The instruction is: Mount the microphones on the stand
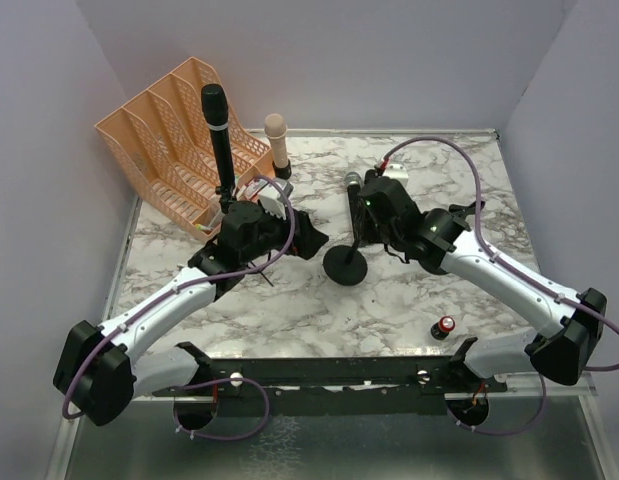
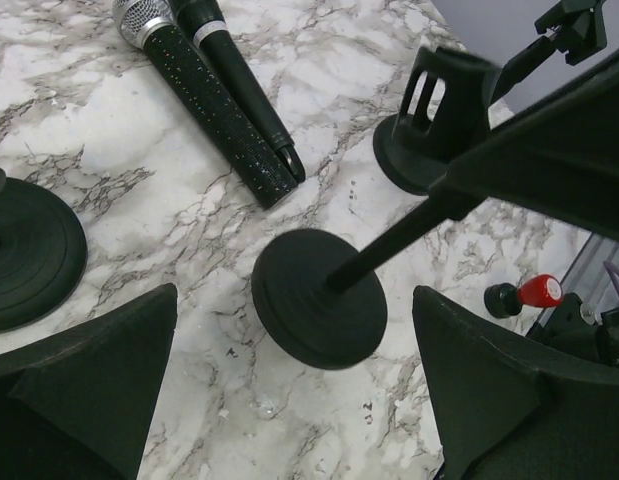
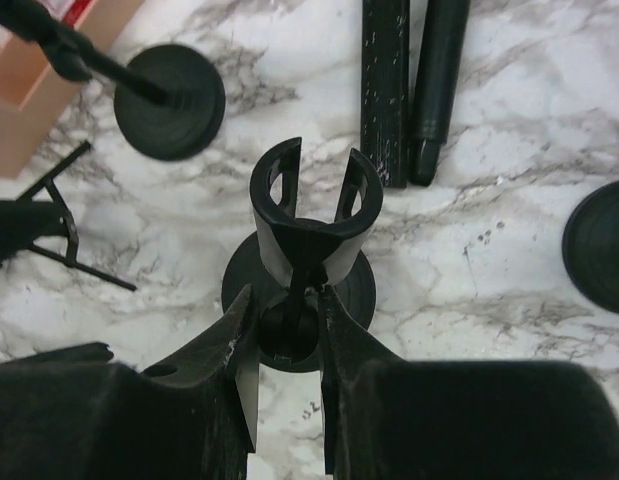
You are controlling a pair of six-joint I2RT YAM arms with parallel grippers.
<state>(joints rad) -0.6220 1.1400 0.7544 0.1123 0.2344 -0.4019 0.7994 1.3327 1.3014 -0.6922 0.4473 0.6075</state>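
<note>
My right gripper (image 3: 289,300) (image 1: 366,215) is shut on the joint just below the empty clip (image 3: 311,200) of a black stand (image 1: 345,265) at the table's middle. Beyond it two microphones lie side by side: one with a silver mesh head (image 2: 189,85) (image 3: 384,90), one all black (image 2: 239,80) (image 3: 439,80). A black microphone (image 1: 217,135) stands upright in a second stand; the held stand's base (image 2: 319,298) lies just ahead of my left gripper (image 2: 299,400) (image 1: 284,225). That gripper is open and holds nothing. A peach microphone (image 1: 277,140) stands upright at the back.
An orange file tray (image 1: 169,140) sits at the back left corner. A small red-topped battery (image 1: 445,327) (image 2: 529,292) lies near the front right. Another round stand base (image 2: 29,255) shows at the left of the left wrist view. Grey walls enclose the marble table (image 1: 289,310).
</note>
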